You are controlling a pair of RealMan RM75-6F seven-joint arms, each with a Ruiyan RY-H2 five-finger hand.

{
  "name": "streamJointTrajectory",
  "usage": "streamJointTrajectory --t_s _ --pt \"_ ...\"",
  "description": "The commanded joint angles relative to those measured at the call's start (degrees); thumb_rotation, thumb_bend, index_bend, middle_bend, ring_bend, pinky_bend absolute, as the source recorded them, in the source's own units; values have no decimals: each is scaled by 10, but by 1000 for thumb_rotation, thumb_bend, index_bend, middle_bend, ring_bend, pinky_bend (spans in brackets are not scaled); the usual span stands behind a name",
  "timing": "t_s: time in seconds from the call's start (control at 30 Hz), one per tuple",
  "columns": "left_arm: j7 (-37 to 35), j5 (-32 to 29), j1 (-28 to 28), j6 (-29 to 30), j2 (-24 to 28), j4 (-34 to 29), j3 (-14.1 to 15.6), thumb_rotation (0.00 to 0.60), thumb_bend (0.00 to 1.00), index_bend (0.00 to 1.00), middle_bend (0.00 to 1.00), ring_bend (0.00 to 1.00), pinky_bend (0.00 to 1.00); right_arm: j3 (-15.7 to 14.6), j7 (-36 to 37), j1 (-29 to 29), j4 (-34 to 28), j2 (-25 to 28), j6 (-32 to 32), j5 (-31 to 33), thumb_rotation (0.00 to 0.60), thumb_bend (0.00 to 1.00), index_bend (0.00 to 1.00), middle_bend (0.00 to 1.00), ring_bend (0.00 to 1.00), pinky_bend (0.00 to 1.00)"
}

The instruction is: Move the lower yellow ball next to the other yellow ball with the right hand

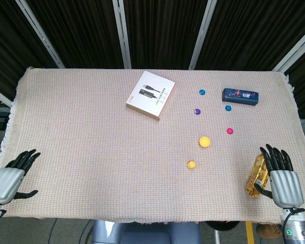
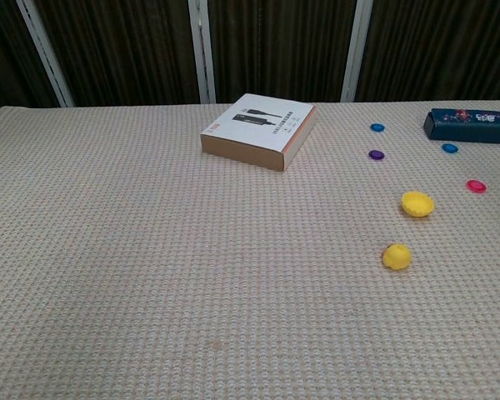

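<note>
Hovering spread and empty over the tabletop's (image 1: pixel 91 152) near edge, the right hand (image 1: pixel 282 178) is not yet engaged; the lower yellow ball (image 1: pixel 191 164), near the other yellow ball (image 1: pixel 204 141), must be reached leftward.

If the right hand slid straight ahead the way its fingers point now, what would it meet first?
Probably nothing soon: the right hand points toward the table's far edge, and that strip of cloth looks bare. The gold packet sits beside it, the dark blue box further left; depth is uncertain.
</note>
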Motion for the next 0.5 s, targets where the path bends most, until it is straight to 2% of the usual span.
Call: streamJointTrajectory --t_s 0.03,0.27,0.5 --pt "0 -1 0 0 0 0 0 600 0 0 0 0 223 5 1 6 -5 -5 0 -5 600 0 59 0 0 0" --pt "1 0 0 1 0 0 -1 600 0 0 0 0 223 10 -28 32 -9 -21 -24 -18 600 0 88 0 0 0" --pt "-3 0 1 3 0 1 -2 600 0 0 0 0 223 16 -97 73 -22 -59 -95 9 600 0 119 0 0 0"
